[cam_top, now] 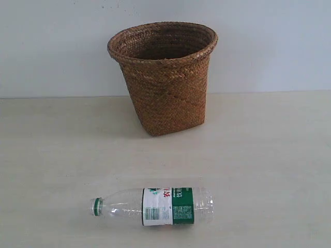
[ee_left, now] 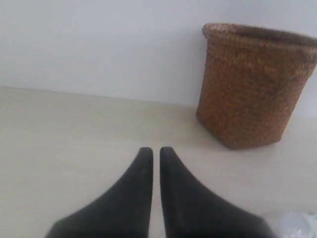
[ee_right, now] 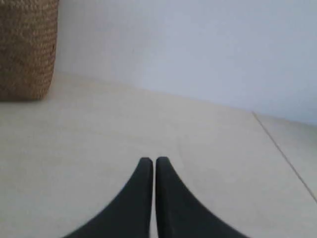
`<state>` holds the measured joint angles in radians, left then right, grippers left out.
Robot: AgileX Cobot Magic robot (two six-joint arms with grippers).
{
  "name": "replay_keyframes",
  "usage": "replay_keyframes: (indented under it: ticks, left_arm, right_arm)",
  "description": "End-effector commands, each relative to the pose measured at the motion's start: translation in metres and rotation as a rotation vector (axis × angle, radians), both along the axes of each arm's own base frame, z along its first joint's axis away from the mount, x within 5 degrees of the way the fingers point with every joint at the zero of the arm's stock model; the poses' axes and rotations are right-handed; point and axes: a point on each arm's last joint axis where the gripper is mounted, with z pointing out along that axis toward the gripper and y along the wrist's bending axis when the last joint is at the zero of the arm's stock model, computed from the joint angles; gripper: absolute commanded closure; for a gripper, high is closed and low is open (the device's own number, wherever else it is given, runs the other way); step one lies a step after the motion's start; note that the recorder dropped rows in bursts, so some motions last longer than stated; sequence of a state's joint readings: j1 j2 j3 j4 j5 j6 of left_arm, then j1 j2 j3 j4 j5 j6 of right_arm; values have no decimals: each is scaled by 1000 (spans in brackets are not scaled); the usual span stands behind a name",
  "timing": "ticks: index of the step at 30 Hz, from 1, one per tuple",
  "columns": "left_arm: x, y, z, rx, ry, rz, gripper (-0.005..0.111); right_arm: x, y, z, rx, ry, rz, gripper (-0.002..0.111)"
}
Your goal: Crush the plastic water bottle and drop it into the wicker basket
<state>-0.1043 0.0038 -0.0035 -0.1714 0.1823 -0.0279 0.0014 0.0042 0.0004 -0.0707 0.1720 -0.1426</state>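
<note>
The plastic water bottle [cam_top: 155, 205] lies on its side near the front of the table, uncrushed, green cap ring to the left, green-and-white label in the middle. A blurred clear bit of the bottle [ee_left: 299, 224] shows at the corner of the left wrist view. The wicker basket [cam_top: 164, 77] stands upright behind it at the back; the same basket [ee_left: 252, 84] fills the left wrist view's far side, and an edge of the basket [ee_right: 25, 49] shows in the right wrist view. My left gripper [ee_left: 155, 150] and right gripper [ee_right: 150, 159] are shut and hold nothing. Neither arm appears in the exterior view.
A pale wooden table [cam_top: 269, 155] runs back to a plain white wall [cam_top: 51, 46]. A thin seam line [ee_right: 282, 153] crosses the surface in the right wrist view.
</note>
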Motion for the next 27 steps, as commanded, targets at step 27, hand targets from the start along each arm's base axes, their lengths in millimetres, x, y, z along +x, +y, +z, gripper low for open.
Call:
replay_keyframes:
  ticks: [27]
  left_arm:
    - [-9, 17, 136, -403, -622, 99, 102]
  right_arm:
    - [-29, -7, 104, 961, -832, 256, 108]
